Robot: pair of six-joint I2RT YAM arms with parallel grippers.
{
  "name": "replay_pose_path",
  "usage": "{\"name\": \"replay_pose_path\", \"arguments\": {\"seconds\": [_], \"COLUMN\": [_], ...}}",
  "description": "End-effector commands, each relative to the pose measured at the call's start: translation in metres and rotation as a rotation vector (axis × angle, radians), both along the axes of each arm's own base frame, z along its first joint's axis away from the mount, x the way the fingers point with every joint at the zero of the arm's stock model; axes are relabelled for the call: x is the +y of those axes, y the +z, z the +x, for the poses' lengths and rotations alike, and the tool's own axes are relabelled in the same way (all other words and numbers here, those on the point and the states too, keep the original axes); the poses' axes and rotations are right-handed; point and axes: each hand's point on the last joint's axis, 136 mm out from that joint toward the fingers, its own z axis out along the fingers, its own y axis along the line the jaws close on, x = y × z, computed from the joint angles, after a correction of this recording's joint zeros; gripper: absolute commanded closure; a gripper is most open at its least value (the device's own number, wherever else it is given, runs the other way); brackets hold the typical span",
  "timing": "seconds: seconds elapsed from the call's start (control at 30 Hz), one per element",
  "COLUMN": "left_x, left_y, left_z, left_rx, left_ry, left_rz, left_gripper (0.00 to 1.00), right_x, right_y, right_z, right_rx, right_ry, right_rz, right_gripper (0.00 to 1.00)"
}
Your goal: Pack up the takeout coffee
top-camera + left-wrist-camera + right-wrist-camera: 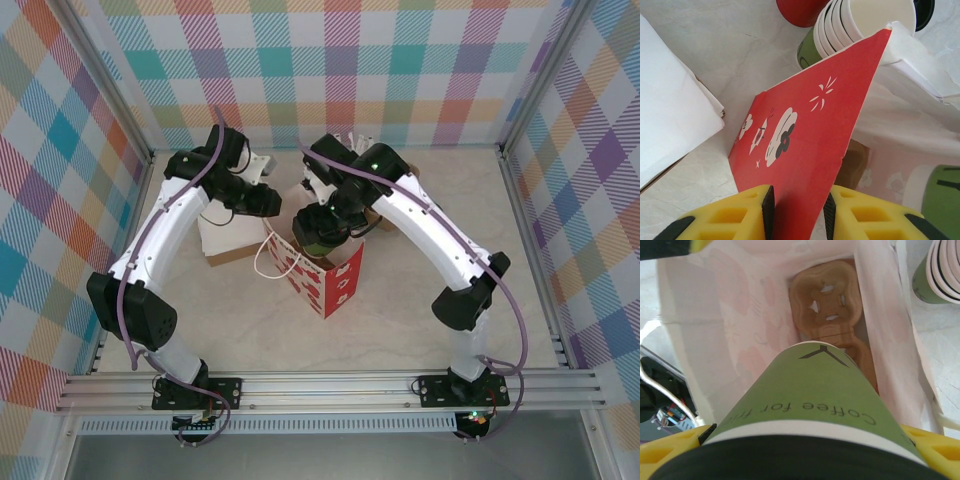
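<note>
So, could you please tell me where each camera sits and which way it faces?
Top external: above and behind the bases, looking down at the table; both arms show.
Left wrist: on the left arm, facing the red paper bag; the left tool is part open around its wall.
Right wrist: looks down into the bag; the right tool holds the green coffee cup.
Shared: both wrist views show the stack of cups.

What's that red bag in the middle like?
The red paper bag stands upright and open on the table, printed with white flowers, pale inside, with a white cord handle. The left gripper is part open around one wall. A brown cardboard cup tray lies at its bottom; the green cup hangs at its mouth.
</note>
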Motion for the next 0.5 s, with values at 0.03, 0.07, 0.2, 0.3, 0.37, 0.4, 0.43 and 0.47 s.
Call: {"name": "replay_pose_path", "arguments": {"seconds": [0.03,0.07,0.2,0.3,0.37,0.4,0.43,0.47], "left_x": [0.004,0.004,0.003,0.003,0.003,0.003,0.003,0.003], "left_y": [0.007,0.007,0.007,0.008,0.009,0.008,0.008,0.008], "left_z": [-0.003,-0.003,-0.002,-0.002,-0.002,-0.002,-0.002,-0.002], "left_rx": [-0.021,-0.021,-0.019,-0.023,-0.025,-0.023,-0.022,-0.022], "left_ry": [0.011,0.011,0.011,0.009,0.009,0.011,0.011,0.011], "left_rz": [-0.013,-0.014,-0.018,-0.020,-0.021,-0.021,-0.021,-0.023], "left_gripper": [0.67,0.67,0.67,0.67,0.67,0.67,0.67,0.67], "right_x": [-0.017,-0.019,-0.019,-0.018,-0.015,-0.013,-0.012,-0.010], "right_y": [-0.011,-0.011,-0.018,-0.024,-0.026,-0.027,-0.028,-0.029], "right_z": [0.003,0.004,0.003,0.000,-0.004,-0.006,-0.008,-0.010], "right_rx": [-0.001,-0.005,0.009,0.036,0.046,0.049,0.056,0.062], "right_ry": [-0.024,-0.022,-0.007,0.011,0.032,0.044,0.052,0.059], "right_rz": [-0.101,-0.112,-0.132,-0.145,-0.149,-0.148,-0.149,-0.149], "right_gripper": [0.30,0.30,0.30,0.31,0.31,0.31,0.31,0.31]}}
